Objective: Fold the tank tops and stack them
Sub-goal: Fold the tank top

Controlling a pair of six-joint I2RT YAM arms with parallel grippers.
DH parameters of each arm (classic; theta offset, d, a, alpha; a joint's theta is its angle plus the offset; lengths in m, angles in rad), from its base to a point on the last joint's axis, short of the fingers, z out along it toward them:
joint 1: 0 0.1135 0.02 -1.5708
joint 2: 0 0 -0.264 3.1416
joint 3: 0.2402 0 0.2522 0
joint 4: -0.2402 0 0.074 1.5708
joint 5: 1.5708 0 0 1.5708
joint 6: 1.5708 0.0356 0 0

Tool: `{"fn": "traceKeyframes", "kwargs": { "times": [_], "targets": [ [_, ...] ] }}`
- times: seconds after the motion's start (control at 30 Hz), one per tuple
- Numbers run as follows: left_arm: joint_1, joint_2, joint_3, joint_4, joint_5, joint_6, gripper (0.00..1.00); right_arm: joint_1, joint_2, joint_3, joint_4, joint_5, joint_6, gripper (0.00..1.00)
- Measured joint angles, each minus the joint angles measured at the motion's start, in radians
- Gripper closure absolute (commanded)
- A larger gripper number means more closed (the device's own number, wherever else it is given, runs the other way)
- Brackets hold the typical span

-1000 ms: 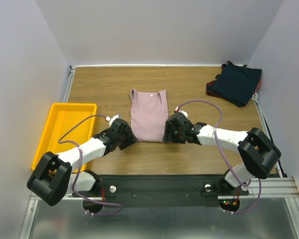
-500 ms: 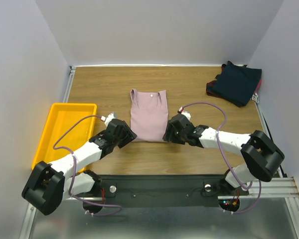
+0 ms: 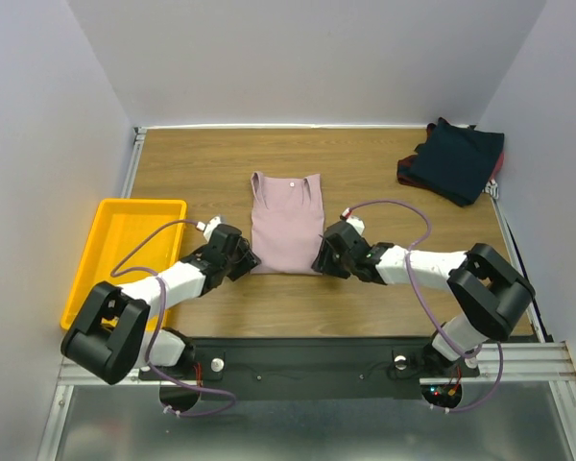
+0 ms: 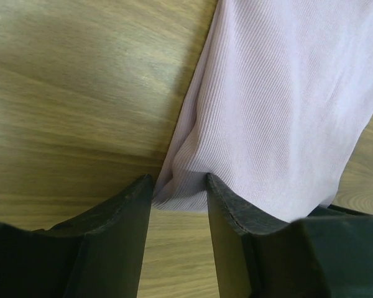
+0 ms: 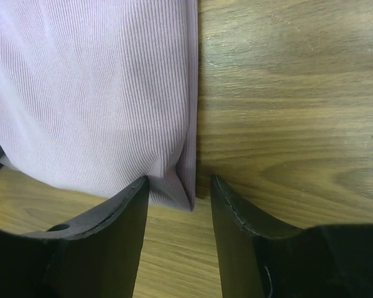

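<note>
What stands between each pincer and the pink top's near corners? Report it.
Nothing visible does. The left pincer is open, with the near left corner of the pink top between its fingers. The right pincer is open around the near right corner. Only bare table lies beside them.

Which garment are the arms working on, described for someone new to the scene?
On the wooden table, look to the middle, between the yellow tray at left and a dark pile in the far right corner. The pink top lies flat there, the only pale garment.
</note>
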Motion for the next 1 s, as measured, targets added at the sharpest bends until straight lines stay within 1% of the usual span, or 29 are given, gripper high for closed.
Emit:
{"fn": "traceKeyframes", "kwargs": {
  "times": [0.07, 0.1, 0.17, 0.23, 0.27, 0.3, 0.37, 0.4, 0.5, 0.67, 0.77, 0.8, 0.83, 0.9, 1.0],
  "targets": [
    [0.000, 0.008, 0.000, 0.011, 0.003, 0.000, 0.55, 0.000, 0.002, -0.003, 0.011, -0.001, 0.004, 0.51],
    [-0.002, 0.011, 0.000, 0.013, 0.003, 0.000, 0.58, 0.000, 0.002, -0.006, 0.019, -0.001, 0.005, 0.52],
    [-0.008, 0.017, -0.002, 0.020, 0.001, 0.000, 0.60, 0.000, 0.002, -0.014, 0.034, -0.002, 0.010, 0.56],
    [-0.024, 0.024, -0.005, 0.032, -0.003, -0.005, 0.66, 0.000, 0.003, -0.018, 0.041, -0.003, 0.013, 0.61],
    [-0.037, 0.031, -0.005, 0.040, -0.007, -0.006, 0.68, 0.000, 0.003, -0.020, 0.042, -0.002, 0.014, 0.64],
    [-0.050, 0.039, -0.005, 0.048, -0.008, -0.012, 0.71, 0.000, 0.003, -0.023, 0.044, -0.002, 0.013, 0.71],
    [-0.074, 0.055, -0.005, 0.068, -0.009, -0.016, 0.75, 0.000, 0.003, -0.026, 0.045, -0.002, 0.011, 0.77],
    [-0.084, 0.061, -0.005, 0.077, -0.008, -0.019, 0.77, 0.000, 0.004, -0.029, 0.045, -0.003, 0.010, 0.85],
    [-0.104, 0.070, -0.005, 0.091, -0.008, -0.025, 0.82, 0.000, 0.006, -0.033, 0.045, -0.004, 0.004, 0.93],
    [-0.120, 0.063, -0.005, 0.078, -0.007, -0.026, 0.83, 0.000, 0.000, -0.042, 0.047, -0.009, -0.012, 0.96],
    [-0.125, 0.029, -0.007, 0.022, 0.000, -0.021, 0.70, 0.000, -0.047, -0.076, 0.022, -0.012, -0.029, 0.97],
    [-0.126, 0.016, -0.010, 0.004, 0.005, -0.018, 0.60, 0.000, -0.068, -0.090, 0.008, -0.013, -0.034, 0.97],
    [-0.127, 0.001, -0.014, -0.016, 0.011, -0.016, 0.55, 0.000, -0.088, -0.103, -0.006, -0.016, -0.038, 0.98],
    [-0.127, -0.044, -0.023, -0.048, 0.027, -0.010, 0.48, 0.000, -0.132, -0.130, -0.037, -0.029, -0.040, 0.98],
    [-0.132, -0.114, -0.056, -0.076, 0.064, -0.019, 0.46, 0.001, -0.187, -0.171, -0.066, -0.048, -0.040, 0.98]
  ]
}}
